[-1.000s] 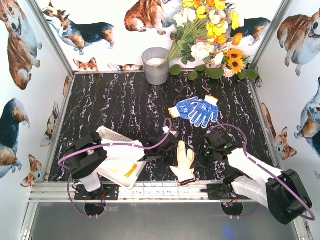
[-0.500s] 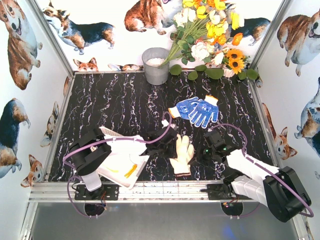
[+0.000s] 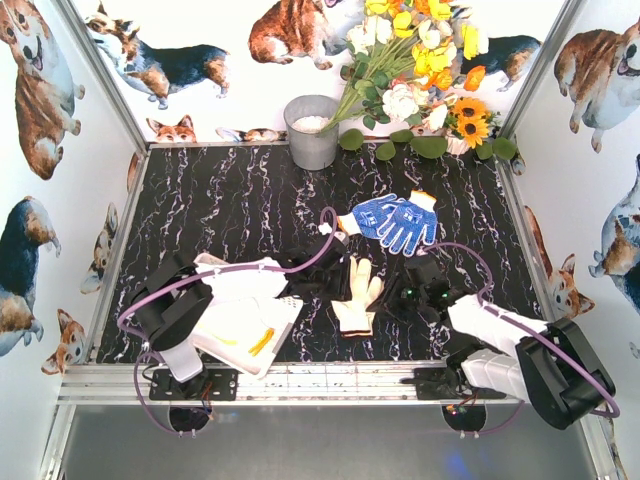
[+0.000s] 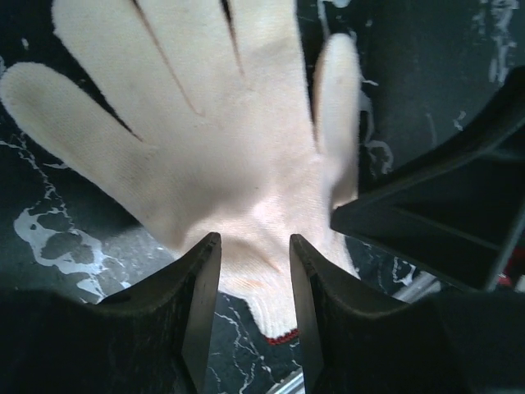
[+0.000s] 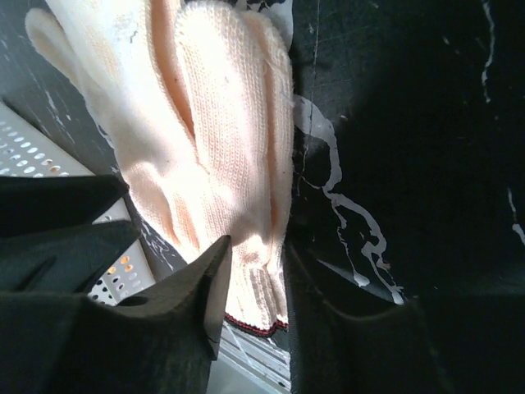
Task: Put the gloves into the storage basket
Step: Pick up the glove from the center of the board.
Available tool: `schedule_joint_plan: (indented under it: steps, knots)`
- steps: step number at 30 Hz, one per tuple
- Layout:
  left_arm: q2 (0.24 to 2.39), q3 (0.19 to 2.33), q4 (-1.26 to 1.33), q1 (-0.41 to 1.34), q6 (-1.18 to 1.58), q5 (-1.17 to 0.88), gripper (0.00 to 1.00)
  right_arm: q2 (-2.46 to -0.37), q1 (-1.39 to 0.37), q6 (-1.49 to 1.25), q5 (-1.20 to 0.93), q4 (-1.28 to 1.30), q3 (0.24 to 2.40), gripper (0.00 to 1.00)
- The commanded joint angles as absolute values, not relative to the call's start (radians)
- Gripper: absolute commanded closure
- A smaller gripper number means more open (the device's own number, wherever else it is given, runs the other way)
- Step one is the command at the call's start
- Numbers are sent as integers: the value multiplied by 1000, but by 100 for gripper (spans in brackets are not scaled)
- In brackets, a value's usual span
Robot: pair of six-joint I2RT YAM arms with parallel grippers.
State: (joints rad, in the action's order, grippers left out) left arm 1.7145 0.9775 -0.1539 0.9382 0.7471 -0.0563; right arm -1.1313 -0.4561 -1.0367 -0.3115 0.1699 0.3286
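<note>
Top view, cream glove: flat on the worktop just right of the storage basket. Over the last second it slid back and slightly nearer the basket; not in yet.
Top view, blue gloves: unmoved, farther back.
Left wrist, left hand: jaws apart over the cuff end, fabric unbunched.
Right wrist, right hand: glove edge fills the narrow gap; I cannot tell if it pinches.
Meaning: I judge a fresh grasp is needed.
</note>
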Motion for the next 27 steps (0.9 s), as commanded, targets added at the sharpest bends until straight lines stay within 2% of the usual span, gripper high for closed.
schedule_joint_plan:
  steps: [1, 4, 15, 23, 27]
  knots:
    - [1683, 976, -117, 956, 761, -103, 67, -1082, -453, -1062, -282, 135, 292, 62]
    - [1716, 962, -107, 960, 772, -120, 72, -1067, -453, -1063, -286, 137, 275, 57]
    - [1772, 865, -65, 975, 795, -134, 81, -1069, -454, -1129, -344, 49, 190, 53]
    - [1764, 824, -41, 978, 823, -125, 81, -1167, -477, -1129, -412, -31, 194, 53]
    - [1759, 832, -31, 978, 831, -120, 81, -1204, -485, -1136, -423, -85, 194, 59]
